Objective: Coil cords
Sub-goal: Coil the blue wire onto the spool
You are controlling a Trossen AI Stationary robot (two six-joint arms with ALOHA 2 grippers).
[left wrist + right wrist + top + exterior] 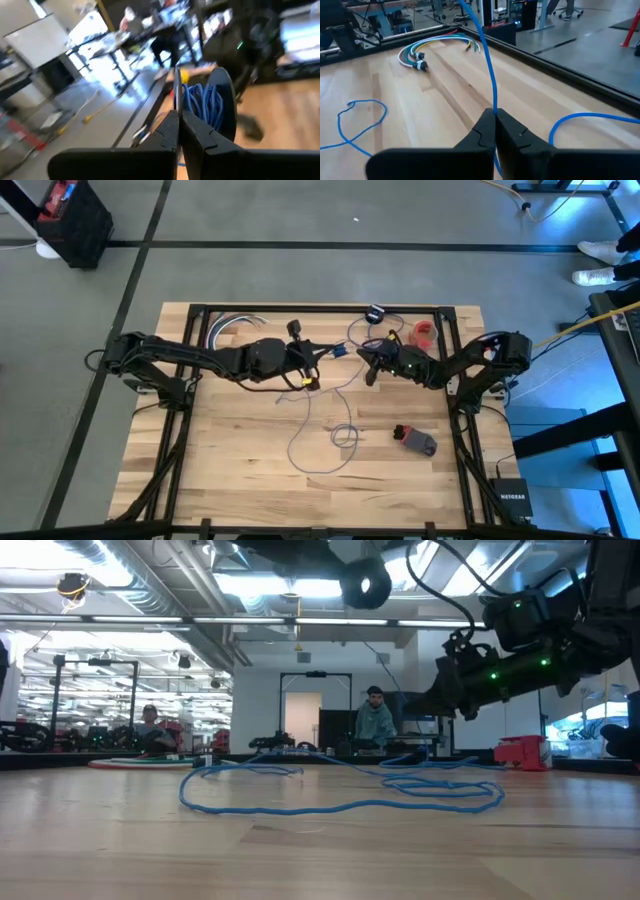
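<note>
- The blue cord (322,442) is lying in loose loops on the wooden table (220,470), trailing from the middle of the tabletop up toward the far edge, where both of my arms are meeting.
- In the low view the same cord (340,802) is running across the boards in long flat curves.
- My right gripper (494,116) is pinching the cord (490,70) with its fingers closed together; the cord is rising from the fingertips toward the spool at my left gripper.
- From above, that right gripper (368,361) is hovering at the far middle of the table, its arm reaching in from the right side.
- My left gripper (178,112) is clamping shut on a thin rim, which looks to be that of the cord's spool, though the blur is making this hard to confirm; a bundle of blue coils (205,102) is sitting just behind the fingertips.
- In the high view my left gripper (312,358) is sitting near the right one, apart from it.
- A bundle of multicoloured cables (427,47) is resting near the far left corner of the table.
- A red roll (425,334) is lying by the far right rail, and a grey-and-red object (415,440) is lying on the right part of the table.
- A person (376,725) is standing in the room beyond the table.
</note>
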